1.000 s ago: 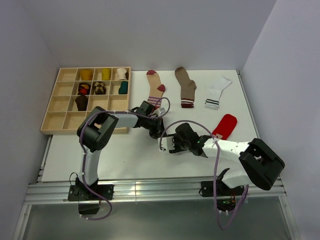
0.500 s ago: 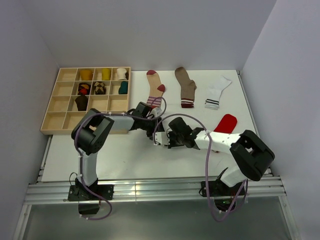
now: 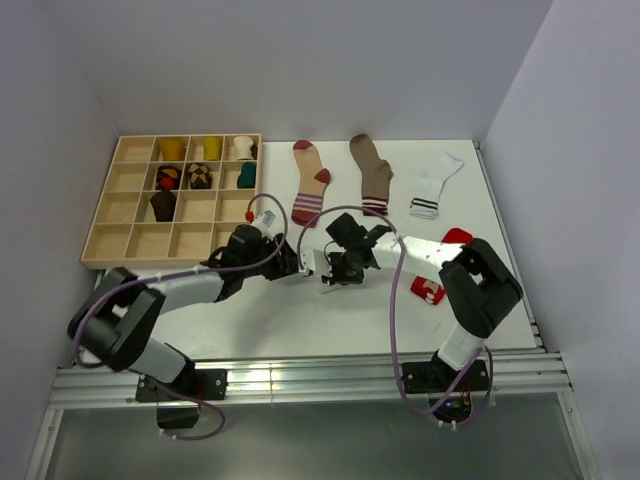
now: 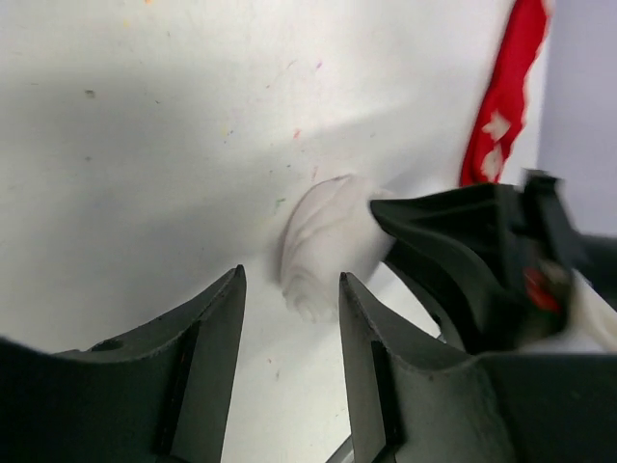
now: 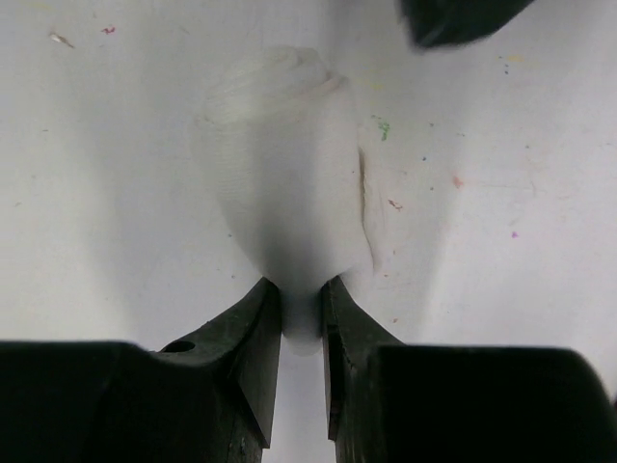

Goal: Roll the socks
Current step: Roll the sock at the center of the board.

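The left gripper is a little further from the middle of the table (image 3: 260, 310) than it was a second ago, and the right one has barely moved. The left arm now lies low, stretched out from the far left.

The right gripper (image 5: 301, 289) has its two black fingers pressed together on the narrow end of a rolled white sock (image 5: 284, 164). They pinch the fabric between their tips, and the rest of the roll bulges out ahead of them on the tabletop.

The left gripper (image 4: 289, 280) faces the same roll from the opposite side. Its fingers stand apart and the bundle shows just beyond the gap. Whether they touch it cannot be told.

From above, the two grippers meet nose to nose near the centre of the table, with the white bundle between them.

To the right lies a red sock (image 3: 430, 290) with white marks, partly hidden under the right arm.

Three flat socks lie side by side along the far edge:
- a cream sock (image 3: 312, 180) with red toe and heel
- a brown sock (image 3: 373, 175) with a pale striped cuff
- a striped white sock (image 3: 433, 183)

At the far left sits a wooden tray (image 3: 130, 215) divided into compartments. Several of them hold rolled socks.
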